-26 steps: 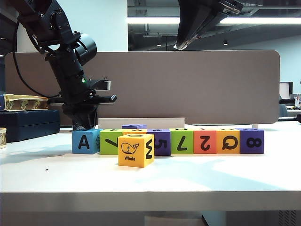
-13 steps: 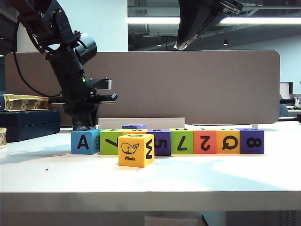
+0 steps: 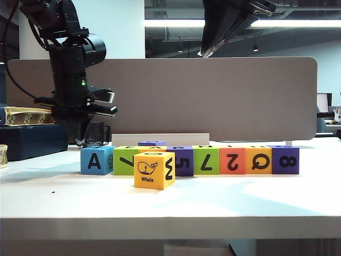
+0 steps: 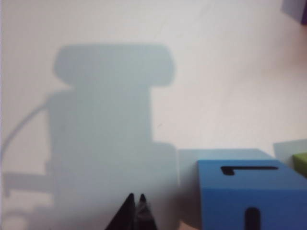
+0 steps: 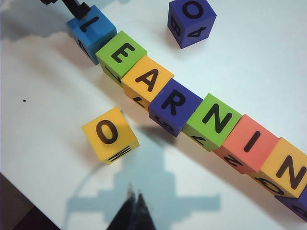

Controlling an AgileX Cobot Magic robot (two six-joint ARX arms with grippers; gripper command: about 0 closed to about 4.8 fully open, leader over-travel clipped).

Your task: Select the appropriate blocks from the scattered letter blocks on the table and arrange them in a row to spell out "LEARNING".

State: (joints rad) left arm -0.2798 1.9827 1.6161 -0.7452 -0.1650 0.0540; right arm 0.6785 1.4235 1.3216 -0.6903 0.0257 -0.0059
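A row of letter blocks stands on the white table [image 3: 224, 202]. Seen from above, their tops read L on blue [image 5: 91, 31], E on green [image 5: 121, 55], A on orange-yellow [image 5: 147, 81], R on purple [image 5: 173, 105], N on green [image 5: 213, 120], I on red [image 5: 249, 143] and N on orange [image 5: 285, 167]; a purple block [image 5: 298, 206] is cut by the frame edge. My left gripper [image 3: 82, 140] hangs shut and empty just behind the left end of the row, beside the blue block [image 4: 249, 191]. My right gripper [image 5: 135, 196] is shut, empty and high above the table.
A yellow whale block [image 3: 154, 169] stands alone in front of the row, its top reading O [image 5: 110, 134]. A loose purple block [image 5: 191, 21] lies behind the row. A grey-brown partition panel [image 3: 213, 96] closes the back, and a dark case [image 3: 32, 141] sits at far left.
My left arm has swung left and stood more upright, drawing its shut gripper away from the blue block. The blocks and right arm have not moved.
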